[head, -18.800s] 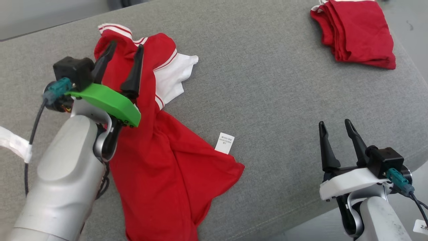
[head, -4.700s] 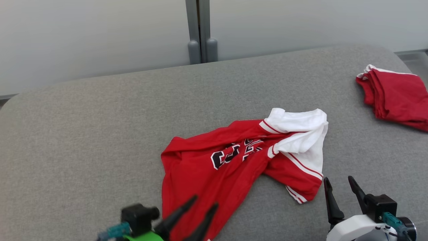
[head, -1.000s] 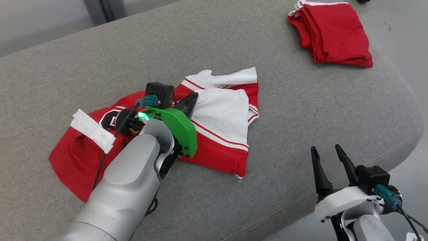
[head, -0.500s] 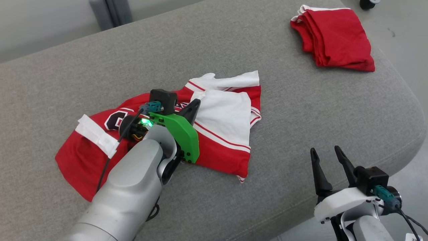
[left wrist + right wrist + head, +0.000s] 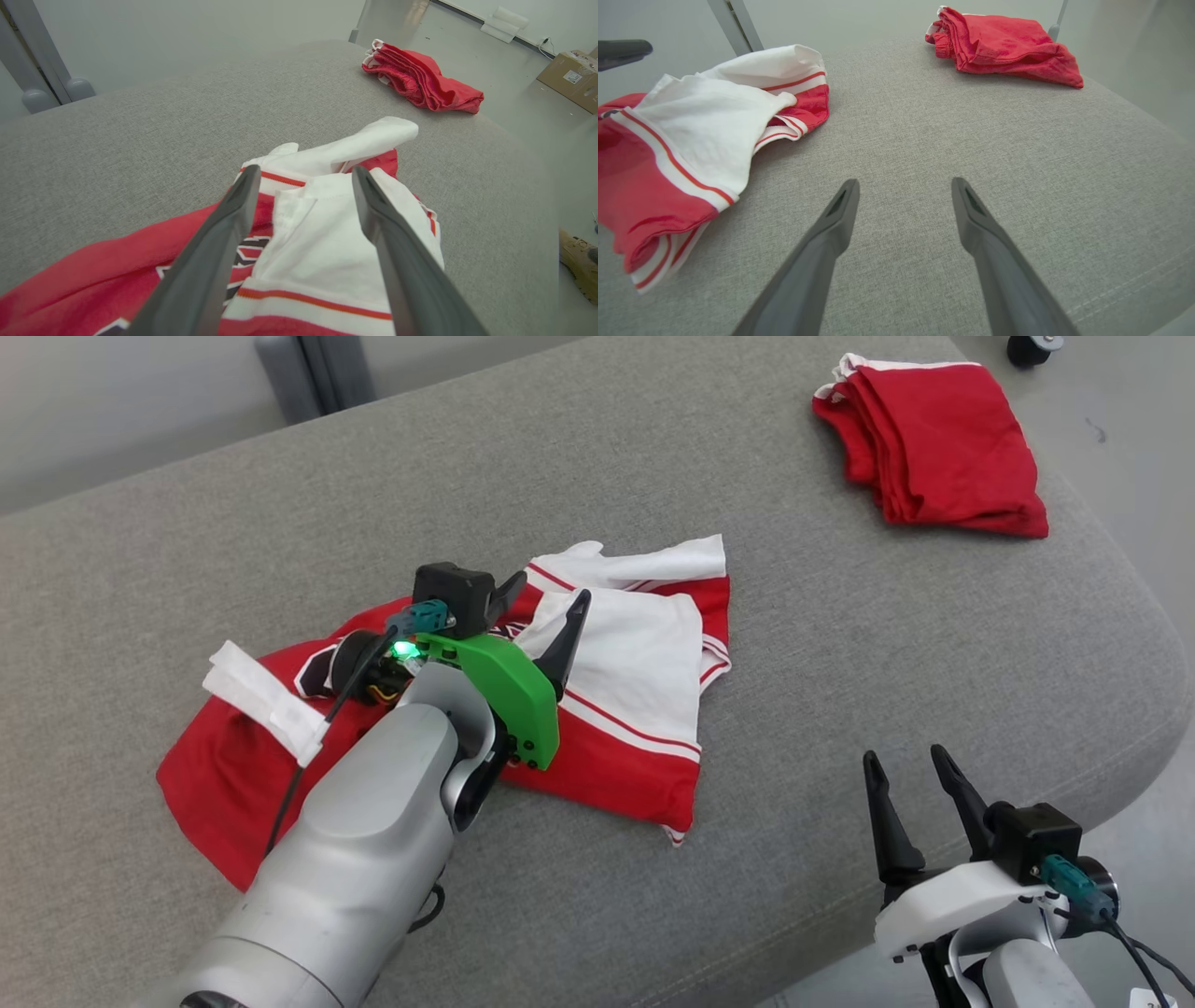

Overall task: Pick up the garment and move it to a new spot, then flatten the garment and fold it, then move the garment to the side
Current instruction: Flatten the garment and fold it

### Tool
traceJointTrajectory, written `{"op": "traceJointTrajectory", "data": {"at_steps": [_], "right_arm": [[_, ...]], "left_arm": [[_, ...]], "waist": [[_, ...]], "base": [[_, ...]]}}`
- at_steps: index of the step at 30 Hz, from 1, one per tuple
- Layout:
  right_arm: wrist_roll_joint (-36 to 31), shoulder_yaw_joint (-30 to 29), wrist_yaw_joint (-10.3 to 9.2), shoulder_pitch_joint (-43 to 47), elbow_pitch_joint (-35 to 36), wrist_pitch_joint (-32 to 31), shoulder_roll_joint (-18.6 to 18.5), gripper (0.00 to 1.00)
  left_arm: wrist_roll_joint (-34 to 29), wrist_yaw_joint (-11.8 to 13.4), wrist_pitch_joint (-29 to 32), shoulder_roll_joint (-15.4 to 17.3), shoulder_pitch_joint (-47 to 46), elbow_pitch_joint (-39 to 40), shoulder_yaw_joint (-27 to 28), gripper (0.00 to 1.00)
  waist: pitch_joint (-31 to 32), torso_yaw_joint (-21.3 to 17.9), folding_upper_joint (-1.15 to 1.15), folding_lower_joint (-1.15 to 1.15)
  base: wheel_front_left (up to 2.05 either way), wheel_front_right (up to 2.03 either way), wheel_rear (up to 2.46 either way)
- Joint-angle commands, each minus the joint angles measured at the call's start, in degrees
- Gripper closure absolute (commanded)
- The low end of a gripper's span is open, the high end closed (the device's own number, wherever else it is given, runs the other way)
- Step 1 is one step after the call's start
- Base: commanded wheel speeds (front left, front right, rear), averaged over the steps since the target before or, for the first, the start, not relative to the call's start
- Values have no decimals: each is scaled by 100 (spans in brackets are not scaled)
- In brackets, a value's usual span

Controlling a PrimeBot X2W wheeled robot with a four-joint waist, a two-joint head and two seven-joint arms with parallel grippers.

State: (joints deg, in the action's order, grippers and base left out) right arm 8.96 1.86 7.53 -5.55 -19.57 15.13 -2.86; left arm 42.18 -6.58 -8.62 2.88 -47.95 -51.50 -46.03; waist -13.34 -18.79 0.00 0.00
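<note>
- Garment (image 5: 616, 756): a red jersey with white sleeves, red-striped trim and dark lettering. It lies rumpled near the middle of the grey cushion (image 5: 840, 644), with one white sleeve (image 5: 635, 653) folded on top.
- My left fingers (image 5: 571, 621) are spread wide and hold nothing. They sit low over the garment, where the red body meets that white sleeve.
- Along my left wrist view, the left fingers (image 5: 233, 219) straddle the sleeve's near edge, one tip over a red stripe and the other over white cloth (image 5: 322, 252). I cannot tell whether either tip touches the fabric.
- The green bracket (image 5: 504, 686) on my left wrist shows a small lit green lamp, and a strip of white tape (image 5: 266, 705) wraps its cable.
- My right fingers (image 5: 887, 821) are also parted and empty. They are at the near right edge of the cushion, well apart from the garment.
- In my right wrist view, the right fingers (image 5: 836, 224) point over bare grey upholstery, with the jersey (image 5: 705, 121) off to the left.
- A second red garment (image 5: 943, 439) lies folded at the cushion's far right corner.
- A cardboard box (image 5: 570, 79) stands on the floor beyond.
</note>
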Motion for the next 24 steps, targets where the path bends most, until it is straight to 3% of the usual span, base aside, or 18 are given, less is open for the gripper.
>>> {"op": "traceJointTrajectory", "data": {"at_steps": [1, 17, 18, 20, 21, 23, 24], "right_arm": [[12, 24, -9, -49, 26, 0, -7, 0], [189, 55, -10, -129, -2, 0, -7, 0], [200, 65, -9, -142, -5, 0, -7, 0], [208, 81, -9, -156, -5, 0, -7, 0], [215, 88, -9, -154, -4, 0, -7, 0], [231, 90, -9, -149, -5, 0, -7, 0], [233, 86, -9, -141, -8, 0, -7, 0]], "left_arm": [[-61, 13, 39, 31, -105, -29, -17, 0], [-39, -9, 193, 131, -205, -378, -155, 0], [-39, -11, 199, 129, -202, -393, -166, 9], [-56, -14, 212, 123, -184, -429, -199, 17], [-57, -17, 217, 119, -174, -444, -221, 51], [-76, -34, 160, 115, -170, -436, -269, 100], [-80, -30, 128, 120, -170, -437, -277, 100]], "waist": [[-74, -33, 0, 0], [-218, -242, 0, 0], [-219, -248, 0, 0], [-216, -258, 0, 0], [-215, -264, 0, 0], [-210, -271, 0, 0], [-207, -272, 0, 0]], "base": [[0, 0, 0], [0, 0, 0], [0, 0, 0], [0, 0, 0], [0, 0, 0], [0, 0, 0], [0, 0, 0]]}}
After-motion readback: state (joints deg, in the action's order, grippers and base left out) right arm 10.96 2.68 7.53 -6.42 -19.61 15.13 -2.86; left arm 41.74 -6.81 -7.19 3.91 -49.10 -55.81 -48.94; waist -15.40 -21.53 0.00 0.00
